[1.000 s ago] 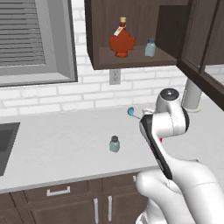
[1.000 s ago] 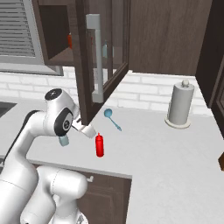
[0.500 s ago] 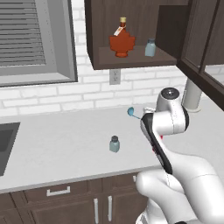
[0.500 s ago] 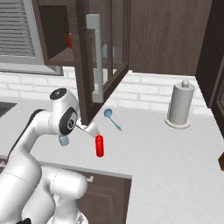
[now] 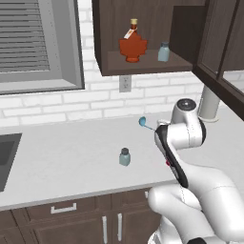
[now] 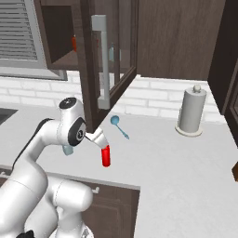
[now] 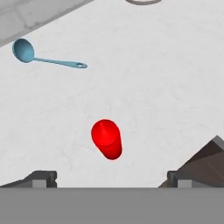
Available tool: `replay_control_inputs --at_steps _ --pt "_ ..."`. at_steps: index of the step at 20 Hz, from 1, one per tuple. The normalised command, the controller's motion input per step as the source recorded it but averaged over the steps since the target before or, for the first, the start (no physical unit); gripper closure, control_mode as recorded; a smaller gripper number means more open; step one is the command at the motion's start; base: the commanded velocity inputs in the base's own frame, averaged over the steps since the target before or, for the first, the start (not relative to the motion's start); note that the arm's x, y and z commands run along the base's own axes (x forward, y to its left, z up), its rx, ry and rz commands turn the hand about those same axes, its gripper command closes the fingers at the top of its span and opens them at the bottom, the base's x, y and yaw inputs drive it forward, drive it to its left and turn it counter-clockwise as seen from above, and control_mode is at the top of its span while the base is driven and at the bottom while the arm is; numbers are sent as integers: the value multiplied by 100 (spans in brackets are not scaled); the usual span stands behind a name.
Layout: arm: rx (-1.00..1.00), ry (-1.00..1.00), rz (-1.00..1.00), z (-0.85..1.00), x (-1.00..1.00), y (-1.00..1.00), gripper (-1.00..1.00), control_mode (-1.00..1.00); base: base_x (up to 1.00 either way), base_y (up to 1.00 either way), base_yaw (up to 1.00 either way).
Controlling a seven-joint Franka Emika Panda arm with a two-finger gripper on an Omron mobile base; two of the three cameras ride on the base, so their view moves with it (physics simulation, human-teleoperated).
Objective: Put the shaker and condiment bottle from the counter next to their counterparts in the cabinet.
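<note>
Pincer [image 7: 111, 177] of mine hangs above the tabletop [image 7: 166, 78] with its two dark fingertips [image 7: 43, 178] spread as wide as they go and nothing between them; looking down along it, the red condiment bottle [image 7: 106, 138] stands upright on the pale surface below, nozzle toward me, roughly between the lines of the two tips but clearly apart from both. From the right base view the same bottle [image 6: 106, 155] stands on the tabletop [image 6: 186, 162] just beside my white forearm, close under my wrist. A blue ladle [image 7: 43, 57] lies flat on the tabletop farther off, its bowl toward the brick wall; in the right base view the ladle [image 6: 119, 126] lies between the bottle and the wall. The small blue-grey shaker [image 5: 125, 157] with its dark cap stands upright on the tabletop [image 5: 62, 157] to the left of my arm in the left base view, well apart from the bottle. Up in the open wall cabinet [image 5: 107, 43], the maple-leaf syrup bottle [image 5: 133, 44] and a second small shaker [image 5: 164, 52] stand side by side on the shelf, near each other but not touching. A paper towel roll [image 6: 191, 111] on its holder stands upright near the wall, far to the right of the bottle.
</note>
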Motion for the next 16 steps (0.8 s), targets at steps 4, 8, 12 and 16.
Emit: replay_control_inputs --at_steps 4,8,12,16 --pt "0 0 0 -28 0 0 -100 -100 0 0 0" --pt "0 0 0 -21 1 0 -100 -100 0 0 0" --pt "0 0 0 -16 9 0 -100 -100 0 0 0" --pt "0 0 0 -12 13 0 -100 -100 0 0 0"
